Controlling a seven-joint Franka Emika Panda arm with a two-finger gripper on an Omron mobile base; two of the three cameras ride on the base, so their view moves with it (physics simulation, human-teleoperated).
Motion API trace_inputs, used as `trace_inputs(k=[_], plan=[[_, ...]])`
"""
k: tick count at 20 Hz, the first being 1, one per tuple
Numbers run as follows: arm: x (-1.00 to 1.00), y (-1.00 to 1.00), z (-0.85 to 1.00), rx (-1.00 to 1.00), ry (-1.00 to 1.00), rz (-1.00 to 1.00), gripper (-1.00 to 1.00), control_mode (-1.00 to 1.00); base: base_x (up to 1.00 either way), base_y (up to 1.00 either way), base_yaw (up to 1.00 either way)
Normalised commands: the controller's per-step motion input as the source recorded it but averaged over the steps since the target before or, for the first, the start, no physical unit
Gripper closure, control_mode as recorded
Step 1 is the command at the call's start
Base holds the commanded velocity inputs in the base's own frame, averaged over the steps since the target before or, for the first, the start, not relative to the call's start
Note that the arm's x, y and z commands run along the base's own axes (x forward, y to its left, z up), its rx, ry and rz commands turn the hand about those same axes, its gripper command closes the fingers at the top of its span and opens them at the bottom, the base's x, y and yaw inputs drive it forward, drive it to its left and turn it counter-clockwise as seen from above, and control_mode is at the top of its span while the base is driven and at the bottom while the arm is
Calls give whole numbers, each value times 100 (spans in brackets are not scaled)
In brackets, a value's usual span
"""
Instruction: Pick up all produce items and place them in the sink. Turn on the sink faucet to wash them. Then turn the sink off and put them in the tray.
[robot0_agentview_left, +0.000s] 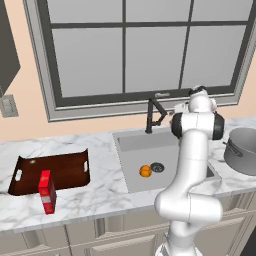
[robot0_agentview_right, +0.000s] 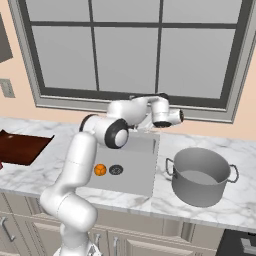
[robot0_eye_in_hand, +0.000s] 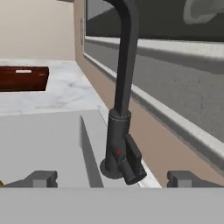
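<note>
**Open gripper poised at the faucet handle**

The gripper (robot0_eye_in_hand: 111, 178) hangs fully open and empty, its tips flanking the sink faucet (robot0_eye_in_hand: 122, 109), whose small side handle (robot0_eye_in_hand: 131, 162) juts toward five o'clock. The orange (robot0_agentview_left: 145, 171) lies in the sink (robot0_agentview_left: 131, 142) beside the drain (robot0_agentview_left: 157, 167); the tray (robot0_agentview_left: 50, 172) waits at nine o'clock. Risk: a finger may strike the column instead of the handle, apparently close, leaving the water off.
</note>
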Motion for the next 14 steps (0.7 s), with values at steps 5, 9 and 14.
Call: trace_inputs(k=[5,9,14], plan=[[-53,-11,42,-4,-6,0,-100,-100,0,0,0],[-84,0,34,-1,-6,0,-100,-100,0,0,0],[-82,2,34,-1,-5,0,-100,-100,0,0,0]])
